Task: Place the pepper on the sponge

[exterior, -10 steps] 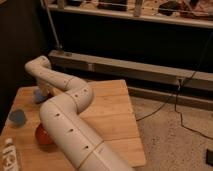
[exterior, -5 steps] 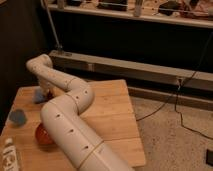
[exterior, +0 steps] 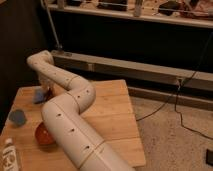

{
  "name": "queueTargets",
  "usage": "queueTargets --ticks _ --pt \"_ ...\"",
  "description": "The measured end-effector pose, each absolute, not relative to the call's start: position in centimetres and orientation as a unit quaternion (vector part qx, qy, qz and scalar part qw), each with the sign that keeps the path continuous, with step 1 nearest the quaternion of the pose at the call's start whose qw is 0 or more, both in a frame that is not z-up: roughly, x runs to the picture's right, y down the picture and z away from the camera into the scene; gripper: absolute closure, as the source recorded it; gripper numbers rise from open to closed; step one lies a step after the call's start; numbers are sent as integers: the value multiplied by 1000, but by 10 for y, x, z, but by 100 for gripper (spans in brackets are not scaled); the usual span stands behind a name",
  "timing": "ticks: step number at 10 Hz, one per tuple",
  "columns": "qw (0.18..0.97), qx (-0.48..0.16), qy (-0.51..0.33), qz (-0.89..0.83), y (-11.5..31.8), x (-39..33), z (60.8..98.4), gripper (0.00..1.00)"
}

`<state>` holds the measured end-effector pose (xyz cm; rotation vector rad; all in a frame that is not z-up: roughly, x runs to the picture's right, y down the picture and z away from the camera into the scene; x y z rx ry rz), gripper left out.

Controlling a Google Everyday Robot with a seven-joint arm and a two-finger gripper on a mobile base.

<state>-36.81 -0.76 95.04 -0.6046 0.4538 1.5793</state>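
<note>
The sponge [exterior: 39, 95], a small light blue-grey pad, lies near the far left of the wooden table [exterior: 112, 107]. My white arm [exterior: 67, 107] curves from the bottom of the camera view up to the far left and bends down there. The gripper [exterior: 46, 86] hangs at its end, just above and right of the sponge, largely hidden behind the wrist. The pepper is hidden; I cannot tell whether it is in the gripper.
A round dark blue object [exterior: 17, 117] sits at the table's left edge. A red-orange bowl [exterior: 43, 135] shows beside the arm, partly covered by it. A white bottle [exterior: 9, 156] stands at the front left corner. A dark shelf base and cables run behind the table.
</note>
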Motion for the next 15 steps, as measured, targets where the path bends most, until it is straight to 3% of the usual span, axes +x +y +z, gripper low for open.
queueTargets --ticks 6,15 --pt "674 -282 159 664 -20 -397 940 100" --pt "713 -293 135 622 -2 -434 941 100"
